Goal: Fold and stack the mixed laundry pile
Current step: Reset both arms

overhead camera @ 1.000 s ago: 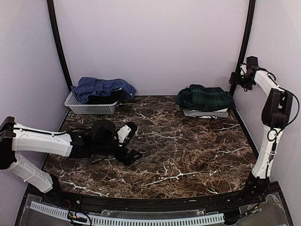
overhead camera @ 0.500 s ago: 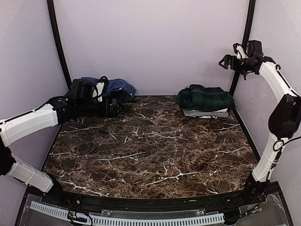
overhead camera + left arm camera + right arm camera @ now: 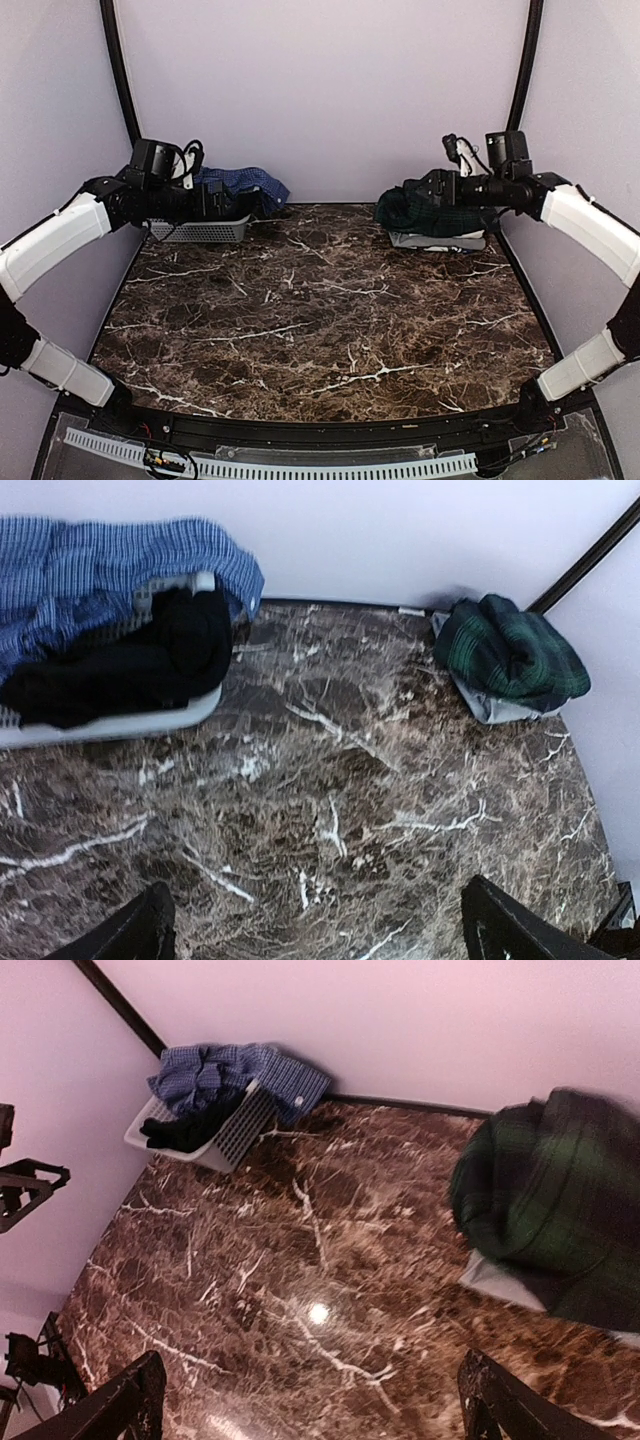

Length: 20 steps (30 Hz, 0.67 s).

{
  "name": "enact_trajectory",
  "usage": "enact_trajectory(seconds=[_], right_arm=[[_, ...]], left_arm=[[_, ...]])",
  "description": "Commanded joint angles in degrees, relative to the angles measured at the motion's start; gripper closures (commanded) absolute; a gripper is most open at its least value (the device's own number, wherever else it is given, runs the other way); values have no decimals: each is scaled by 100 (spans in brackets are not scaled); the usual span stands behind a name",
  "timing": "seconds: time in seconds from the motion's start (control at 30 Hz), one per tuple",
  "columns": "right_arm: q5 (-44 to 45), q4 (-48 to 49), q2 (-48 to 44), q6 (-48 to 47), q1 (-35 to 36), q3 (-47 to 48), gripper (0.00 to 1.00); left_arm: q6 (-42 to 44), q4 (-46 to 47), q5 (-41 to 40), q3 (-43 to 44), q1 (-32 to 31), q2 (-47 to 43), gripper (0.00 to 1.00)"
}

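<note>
Top external view: blue checked shirt (image 3: 240,183) and black garment (image 3: 150,665) wait unfolded in the pale grey slatted plastic basket (image 3: 200,231); the dark green tartan shirt (image 3: 510,652) tops a pale folded garment (image 3: 440,241) far right, apparently the stack. Left tool (image 3: 320,935) and right tool (image 3: 310,1400) stand wide, empty.

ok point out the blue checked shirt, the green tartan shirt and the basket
blue checked shirt (image 3: 100,575), left wrist view, bunched middle
green tartan shirt (image 3: 510,650), left wrist view, top fold
basket (image 3: 243,1125), right wrist view, slatted wall
</note>
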Motion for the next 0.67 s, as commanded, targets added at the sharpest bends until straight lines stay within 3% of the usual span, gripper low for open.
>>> enact_trajectory(seconds=[0.0, 0.3, 0.63], right_arm=[[203, 931, -426, 451, 624, -1271, 1], [310, 1920, -1323, 976, 1036, -3285, 1], [444, 1916, -1408, 968, 1049, -3459, 1]], left_arm=[[-538, -168, 274, -1191, -9, -316, 1], [-1160, 298, 24, -2965, -17, -1303, 1], [-1316, 655, 330, -3126, -18, -1336, 1]])
